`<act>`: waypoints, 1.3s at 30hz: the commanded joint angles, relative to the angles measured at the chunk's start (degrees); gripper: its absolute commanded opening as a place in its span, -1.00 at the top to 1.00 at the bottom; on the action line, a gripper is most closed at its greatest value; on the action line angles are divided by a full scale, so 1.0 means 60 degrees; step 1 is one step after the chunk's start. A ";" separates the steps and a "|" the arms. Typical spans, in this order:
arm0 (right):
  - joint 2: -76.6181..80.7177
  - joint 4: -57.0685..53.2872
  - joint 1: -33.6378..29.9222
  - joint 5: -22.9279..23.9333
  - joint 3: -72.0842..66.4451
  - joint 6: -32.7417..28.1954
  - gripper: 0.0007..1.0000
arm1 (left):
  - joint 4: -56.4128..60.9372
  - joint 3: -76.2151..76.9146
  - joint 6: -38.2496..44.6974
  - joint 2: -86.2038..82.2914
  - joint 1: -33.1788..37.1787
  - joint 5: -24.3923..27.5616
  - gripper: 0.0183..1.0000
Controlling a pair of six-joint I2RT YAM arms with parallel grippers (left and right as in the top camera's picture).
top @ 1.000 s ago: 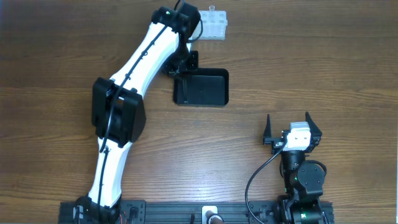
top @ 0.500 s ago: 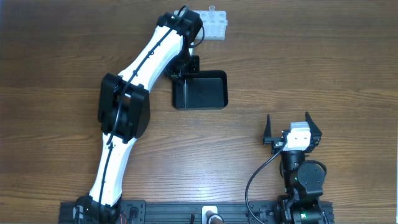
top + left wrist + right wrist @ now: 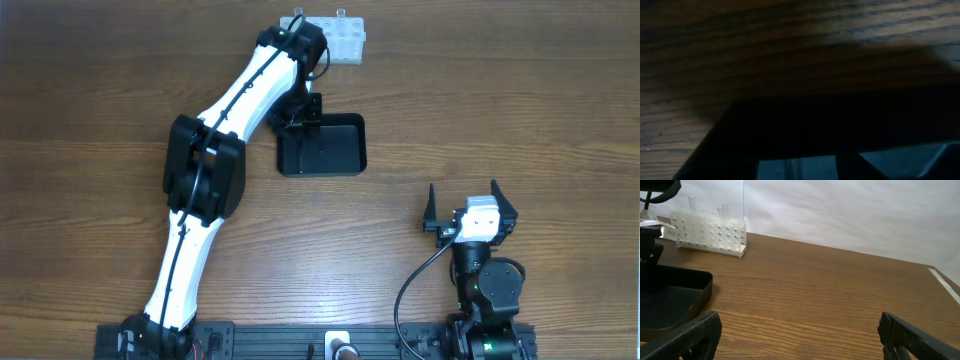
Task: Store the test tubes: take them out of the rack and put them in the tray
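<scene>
Left gripper (image 3: 298,116), state indeterminable, hangs over a black tray (image 3: 338,152) corner, rack (image 3: 345,42) just beyond it; right gripper (image 3: 463,188) stands open, well apart.

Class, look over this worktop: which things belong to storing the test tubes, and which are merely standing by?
Part of the job:
test tubes, upright in the rack
tray
left gripper, by the tray's corner

Standing by:
right gripper, open, near its own base
table
</scene>
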 commanded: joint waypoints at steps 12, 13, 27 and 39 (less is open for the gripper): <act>-0.0022 -0.0036 -0.0044 -0.0022 -0.0047 -0.0040 -0.98 | 0.2430 0.1508 0.0069 -0.1971 -0.0237 -0.2769 -0.43; -0.0022 -0.0036 -0.0044 -0.0022 -0.0047 -0.0040 -0.99 | 0.2874 0.1508 0.0135 -0.1942 -0.0182 -0.2918 -0.46; -0.0022 -0.0036 -0.0044 -0.0022 -0.0047 -0.0040 -0.98 | 0.6663 0.1512 0.0973 -0.0637 0.0484 -0.3446 -0.62; -0.0022 -0.0036 -0.0044 -0.0022 -0.0047 -0.0040 -0.99 | 0.7621 0.1512 0.1086 0.0463 0.0503 -0.3464 -0.63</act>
